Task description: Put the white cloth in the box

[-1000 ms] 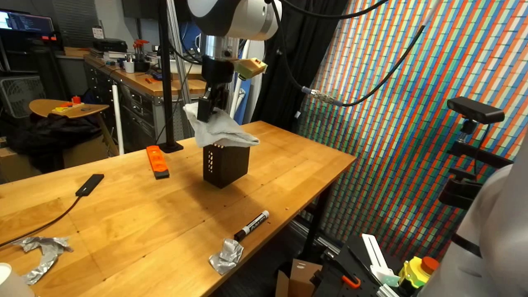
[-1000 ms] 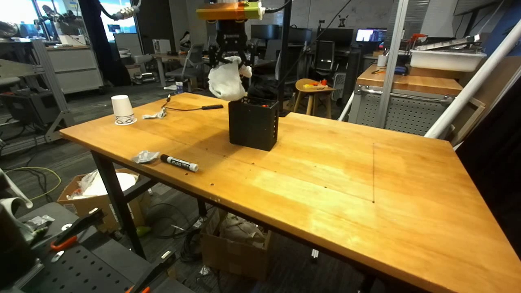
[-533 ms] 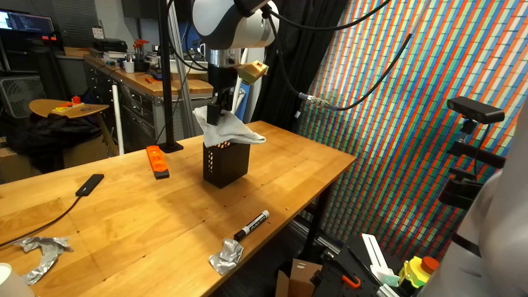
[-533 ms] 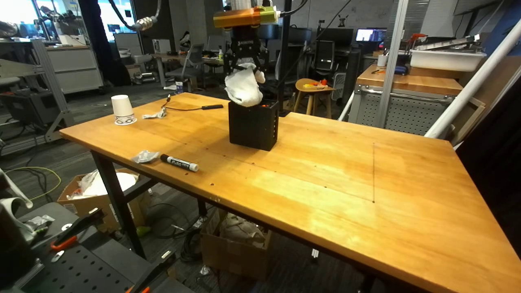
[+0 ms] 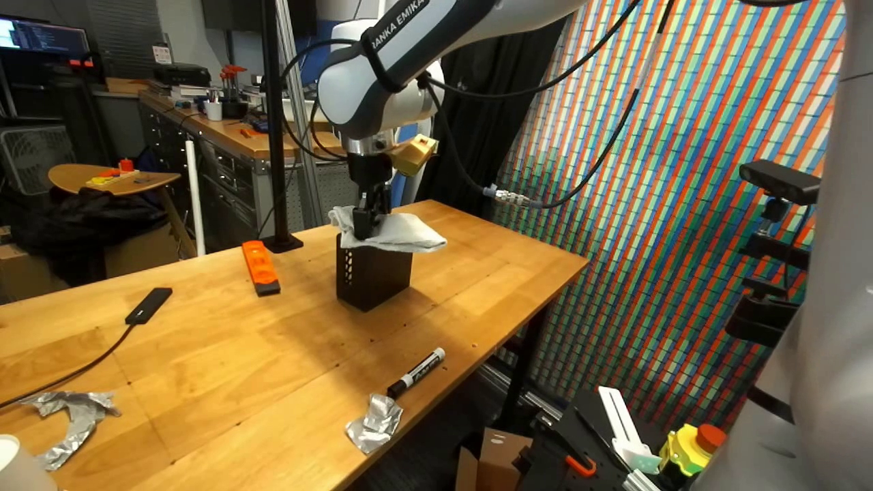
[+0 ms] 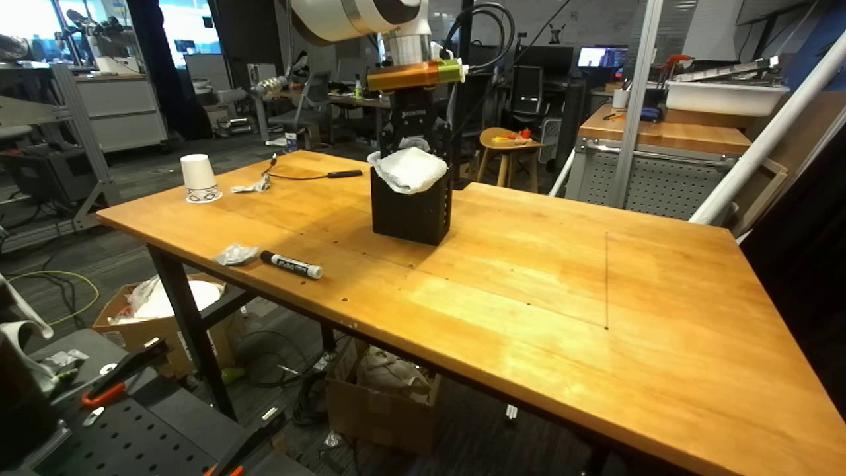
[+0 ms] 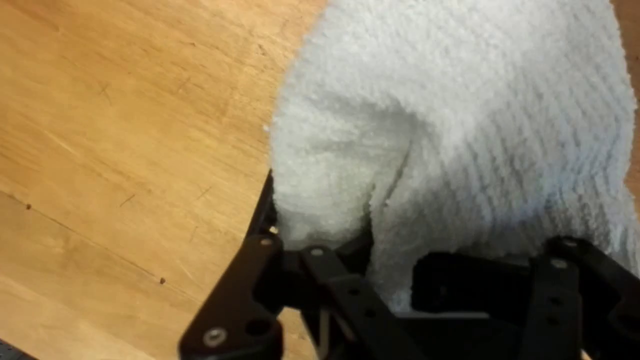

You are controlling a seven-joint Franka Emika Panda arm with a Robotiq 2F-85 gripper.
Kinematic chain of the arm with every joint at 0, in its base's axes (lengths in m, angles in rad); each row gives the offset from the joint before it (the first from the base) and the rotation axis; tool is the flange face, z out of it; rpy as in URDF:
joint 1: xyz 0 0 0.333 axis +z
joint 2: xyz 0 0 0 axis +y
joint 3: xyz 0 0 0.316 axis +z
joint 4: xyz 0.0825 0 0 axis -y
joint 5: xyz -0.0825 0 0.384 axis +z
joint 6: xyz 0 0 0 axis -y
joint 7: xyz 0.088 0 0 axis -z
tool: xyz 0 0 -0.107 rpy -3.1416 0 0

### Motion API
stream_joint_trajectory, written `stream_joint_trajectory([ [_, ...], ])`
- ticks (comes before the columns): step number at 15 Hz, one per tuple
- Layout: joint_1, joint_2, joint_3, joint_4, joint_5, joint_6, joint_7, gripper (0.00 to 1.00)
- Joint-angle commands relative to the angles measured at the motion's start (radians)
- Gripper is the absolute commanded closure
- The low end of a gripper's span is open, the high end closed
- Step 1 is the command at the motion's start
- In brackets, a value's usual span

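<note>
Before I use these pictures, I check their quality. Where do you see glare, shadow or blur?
In an exterior view, glare on the tabletop and washed-out windows; in an exterior view, a soft shadow beside the black box; in the wrist view, the gripper is dark with lost detail and the white cloth looks slightly soft, whether from focus or motion is unclear.

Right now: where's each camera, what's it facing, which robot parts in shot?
In an exterior view: raised, looking across the table at the box and multicoloured panel; arm and fingers show.
In an exterior view: raised, facing the box, white cup at left; arm, fingers show.
Wrist view: on the wrist, looking down at the cloth and table; fingers show at the bottom.
Both exterior views share table, box, cloth and marker, from different sides.
</note>
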Motion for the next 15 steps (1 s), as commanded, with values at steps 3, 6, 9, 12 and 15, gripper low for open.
stream_joint_trajectory([
  [3, -0.037, 0.078, 0.015, 0.071, 0.119, -0.079, -0.020, 1.00],
  [6, -0.045, 0.092, 0.017, 0.075, 0.159, -0.082, -0.023, 1.00],
  [9, -0.040, 0.063, 0.008, 0.060, 0.138, -0.081, -0.008, 0.73],
  [12, -0.032, 0.005, 0.000, 0.032, 0.109, -0.065, 0.013, 0.51],
  [15, -0.023, -0.066, -0.001, -0.003, 0.086, -0.054, 0.030, 0.30],
])
